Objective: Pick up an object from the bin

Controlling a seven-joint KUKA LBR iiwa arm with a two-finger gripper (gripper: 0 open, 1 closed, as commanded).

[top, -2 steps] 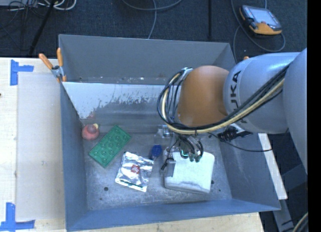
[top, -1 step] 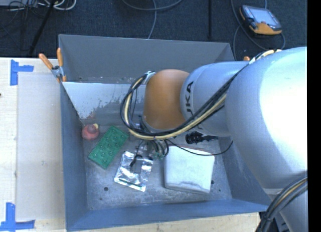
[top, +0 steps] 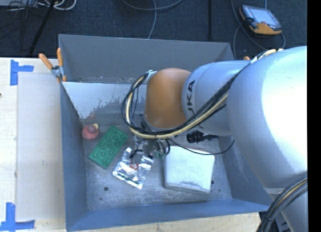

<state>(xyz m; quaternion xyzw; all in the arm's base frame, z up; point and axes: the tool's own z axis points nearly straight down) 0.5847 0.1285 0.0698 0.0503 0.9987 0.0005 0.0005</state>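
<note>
Robot arm [top: 261, 121] reaches in from right; hand [top: 143, 152], state not discernible, over crinkled foil packet [top: 130, 172]. Judged light, slippery, crushable; take it across a raised fold.

The silver-grey arm [top: 261, 121] comes in from the right, its thick last links bulking large on that side and bending down toward the middle. At the wrist sits a rounded orange cover [top: 163, 98], tilted slightly left. Black and yellow cables [top: 131, 106] loop round the cover's left flank and trail back along the arm's underside. Beneath the cover, the dark tool head [top: 144, 152] points straight down, low and leftmost.
</note>
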